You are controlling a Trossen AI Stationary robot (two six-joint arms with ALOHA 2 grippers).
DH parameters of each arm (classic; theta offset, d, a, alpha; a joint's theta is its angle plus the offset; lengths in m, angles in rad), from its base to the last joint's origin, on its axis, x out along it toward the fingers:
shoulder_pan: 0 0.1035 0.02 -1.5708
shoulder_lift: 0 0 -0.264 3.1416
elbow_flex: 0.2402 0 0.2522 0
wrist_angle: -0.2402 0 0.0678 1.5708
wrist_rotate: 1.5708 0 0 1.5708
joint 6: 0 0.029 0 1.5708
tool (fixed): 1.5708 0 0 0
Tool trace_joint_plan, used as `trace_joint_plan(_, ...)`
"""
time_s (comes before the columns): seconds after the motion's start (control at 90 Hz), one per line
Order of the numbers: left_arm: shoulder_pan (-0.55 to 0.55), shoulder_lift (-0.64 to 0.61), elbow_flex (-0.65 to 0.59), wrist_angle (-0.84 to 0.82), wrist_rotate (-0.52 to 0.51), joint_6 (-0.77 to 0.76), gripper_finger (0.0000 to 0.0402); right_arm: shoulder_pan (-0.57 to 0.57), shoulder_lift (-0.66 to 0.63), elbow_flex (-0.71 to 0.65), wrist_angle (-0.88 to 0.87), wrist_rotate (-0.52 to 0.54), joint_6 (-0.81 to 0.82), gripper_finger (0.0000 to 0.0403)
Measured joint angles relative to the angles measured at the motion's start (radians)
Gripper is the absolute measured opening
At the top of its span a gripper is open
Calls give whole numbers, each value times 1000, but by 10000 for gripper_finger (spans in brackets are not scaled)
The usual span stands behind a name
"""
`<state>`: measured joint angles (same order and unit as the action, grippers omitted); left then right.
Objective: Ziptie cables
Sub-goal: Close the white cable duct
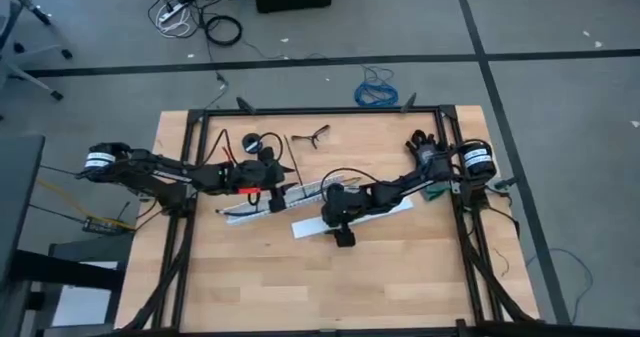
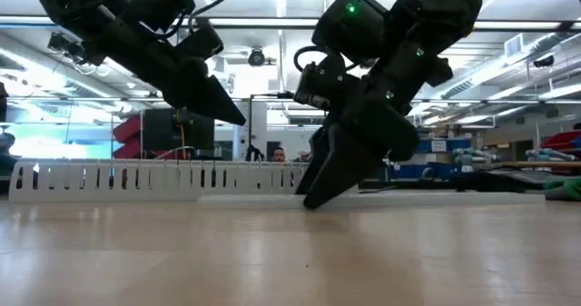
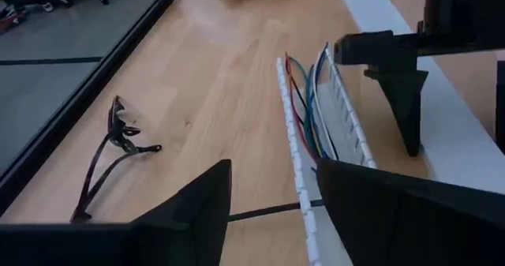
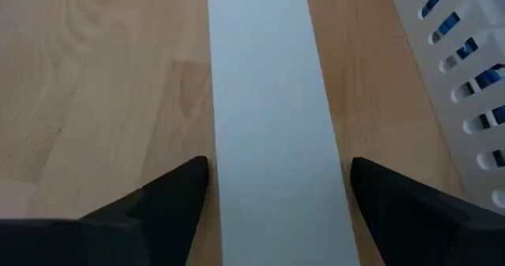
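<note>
The cables (image 3: 309, 112) are thin red, green, blue and pale wires lying lengthwise inside a white slotted strip (image 3: 296, 159) on the table; they also show in the high view (image 1: 272, 201). My left gripper (image 3: 272, 171) hovers open above the strip's middle. A flat white strip (image 4: 272, 116) lies beside the slotted one. My right gripper (image 4: 276, 167) is open and tipped down low over it (image 2: 318, 183), one finger on each side. I cannot tell whether its fingertips touch the strip or the table.
A pair of dark glasses (image 3: 110, 151) lies on the wood toward the table's far edge (image 1: 312, 135). A round black object (image 1: 255, 142) sits near the left arm. A blue coiled cable (image 1: 378, 89) lies on the floor beyond the table frame.
</note>
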<state>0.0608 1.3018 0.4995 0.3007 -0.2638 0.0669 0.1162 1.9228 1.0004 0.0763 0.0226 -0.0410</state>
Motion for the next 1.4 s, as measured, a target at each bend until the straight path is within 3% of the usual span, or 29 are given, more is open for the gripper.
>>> trace_joint_plan(0.4,0,0,0,0,0,0,184,0,1,-1,-3,4,-1,301)
trace_joint_plan(0.778,0,0,0,0,-1,-1,184,0,2,-1,-1,-8,-7,211)
trace_joint_plan(1.4,0,0,0,0,-2,-1,184,0,2,-1,6,-11,14,238)
